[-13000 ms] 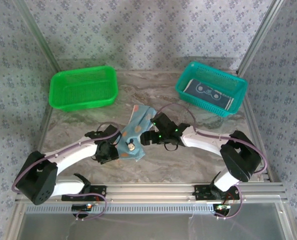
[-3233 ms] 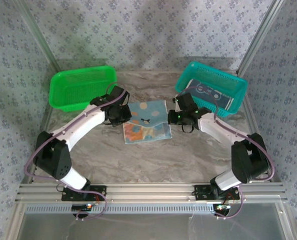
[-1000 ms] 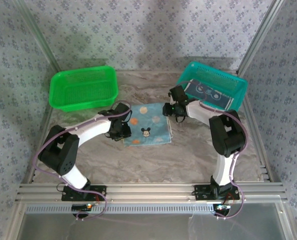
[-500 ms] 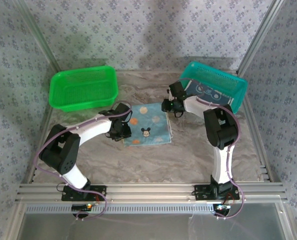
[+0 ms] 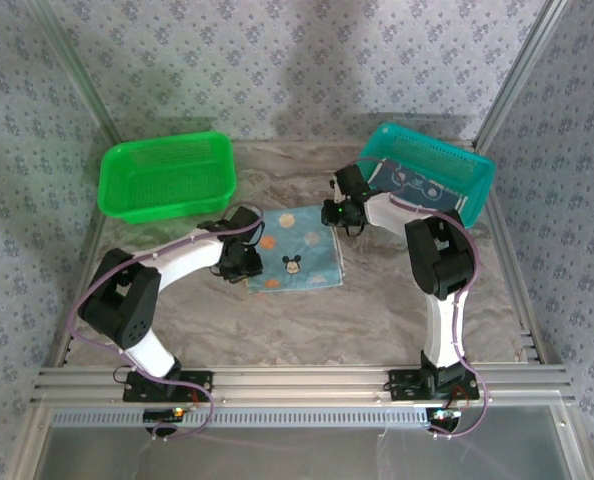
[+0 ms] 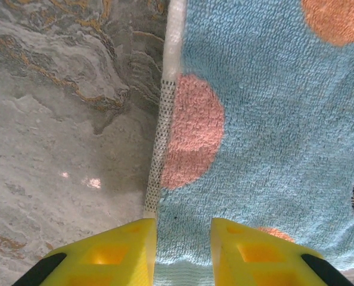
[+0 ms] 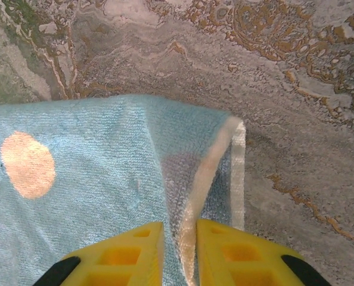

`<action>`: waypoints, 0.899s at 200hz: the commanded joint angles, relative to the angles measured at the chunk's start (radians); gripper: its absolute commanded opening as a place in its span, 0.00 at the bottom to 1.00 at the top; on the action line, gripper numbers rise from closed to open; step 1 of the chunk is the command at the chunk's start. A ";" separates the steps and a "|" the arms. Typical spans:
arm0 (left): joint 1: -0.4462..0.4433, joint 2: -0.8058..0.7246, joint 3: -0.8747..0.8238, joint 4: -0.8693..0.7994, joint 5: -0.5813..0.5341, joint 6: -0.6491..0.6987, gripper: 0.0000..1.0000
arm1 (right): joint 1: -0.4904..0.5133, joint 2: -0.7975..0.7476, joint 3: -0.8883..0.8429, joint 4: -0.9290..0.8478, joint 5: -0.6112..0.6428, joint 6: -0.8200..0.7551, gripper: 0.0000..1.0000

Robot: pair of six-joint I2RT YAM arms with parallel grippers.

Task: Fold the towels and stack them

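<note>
Marbled grey table [image 5: 377,310] inside patterned walls and a metal frame. At 10 o'clock, green basket [image 5: 167,178]. At 2 o'clock, teal basket [image 5: 429,170] holding a second towel [image 5: 415,184], dark with white rings. At centre, flat on the marble: towel [image 5: 299,250], light blue with orange patches and pale dots, small cartoon face near its 6 o'clock edge.

Left gripper [image 5: 247,264] low at the towel's 9 o'clock edge. Fingers parted a little, white hem running into the gap. One finger on the bare-marble side, the other over blue terry just below an orange patch. Not clamped on anything visible.

Right gripper [image 5: 333,213] at the towel's 1 o'clock corner. Fingers drawn nearly together on a pinched-up ridge of that corner, hem doubled over just beside them, bare marble beyond.

Against one second ago: right gripper nudged toward 11 o'clock, onto the corner. Left arm, towel and both baskets unmoved.

Against three seconds ago: same spot for the towel, but now spread flat, dots and small face in full view. Left gripper shifted from the 10 o'clock corner down to the 9 o'clock edge. Right gripper moved from the 3 o'clock edge up to the 1 o'clock corner.
</note>
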 commanded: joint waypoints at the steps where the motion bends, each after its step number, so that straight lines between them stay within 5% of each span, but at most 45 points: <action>1: 0.003 -0.011 -0.013 0.000 0.012 0.005 0.30 | 0.004 0.024 0.002 -0.017 0.010 -0.020 0.07; 8: 0.004 -0.015 -0.014 -0.001 0.011 0.004 0.30 | 0.004 0.021 0.001 -0.017 0.014 -0.022 0.00; 180: 0.005 -0.021 -0.007 -0.008 0.003 0.008 0.29 | -0.015 0.032 0.168 -0.085 0.024 -0.034 0.02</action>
